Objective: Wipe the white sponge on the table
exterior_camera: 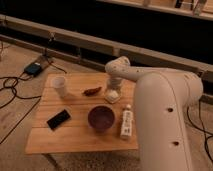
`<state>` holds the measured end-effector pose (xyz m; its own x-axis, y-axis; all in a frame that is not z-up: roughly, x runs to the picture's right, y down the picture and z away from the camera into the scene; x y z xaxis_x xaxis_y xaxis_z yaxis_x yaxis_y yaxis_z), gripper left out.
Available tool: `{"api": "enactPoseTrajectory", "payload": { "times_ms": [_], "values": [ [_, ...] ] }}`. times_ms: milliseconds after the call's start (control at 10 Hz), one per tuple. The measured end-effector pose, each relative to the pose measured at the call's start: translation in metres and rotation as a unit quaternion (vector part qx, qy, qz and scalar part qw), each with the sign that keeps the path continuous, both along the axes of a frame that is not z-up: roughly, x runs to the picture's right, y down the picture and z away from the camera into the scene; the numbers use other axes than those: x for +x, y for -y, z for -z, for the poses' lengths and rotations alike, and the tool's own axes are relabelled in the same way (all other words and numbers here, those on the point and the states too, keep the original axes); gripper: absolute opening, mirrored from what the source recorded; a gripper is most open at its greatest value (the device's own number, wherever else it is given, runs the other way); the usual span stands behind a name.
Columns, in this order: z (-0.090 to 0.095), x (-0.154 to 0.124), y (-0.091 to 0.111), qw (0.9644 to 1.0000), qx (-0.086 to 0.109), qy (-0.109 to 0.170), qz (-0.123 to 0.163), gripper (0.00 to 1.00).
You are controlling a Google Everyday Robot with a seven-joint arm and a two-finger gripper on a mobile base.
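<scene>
Where the gripper [113, 85] hangs, white sponge [112, 95] lies (directly underneath).

matt wood tbl [75, 135], soft sponge [112, 95] under end effector [113, 86]

Dim warm light, black backdrop [90, 17], sheen on arm [165, 115], hand [113, 89] shaded over far side of table [75, 137]

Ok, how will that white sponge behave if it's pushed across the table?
The sponge looks soft and small, so probably light and squashy. Lying flat on the slatted table, it should slide, not roll, perhaps catching on gaps. The gripper sits right over it.
</scene>
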<state>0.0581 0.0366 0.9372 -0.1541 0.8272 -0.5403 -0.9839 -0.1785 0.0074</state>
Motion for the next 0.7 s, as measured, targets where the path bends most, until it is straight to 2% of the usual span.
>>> {"api": "enactPoseTrajectory", "payload": {
  "times_ms": [300,500,700],
  "values": [
    [-0.005,0.016,-0.003,0.999,0.002,0.038,0.024,0.65],
    [-0.013,0.025,-0.009,0.9975,-0.009,0.056,0.043,0.65],
    [-0.021,0.031,-0.01,0.9963,-0.017,0.062,0.057,0.65]
  ]
}}
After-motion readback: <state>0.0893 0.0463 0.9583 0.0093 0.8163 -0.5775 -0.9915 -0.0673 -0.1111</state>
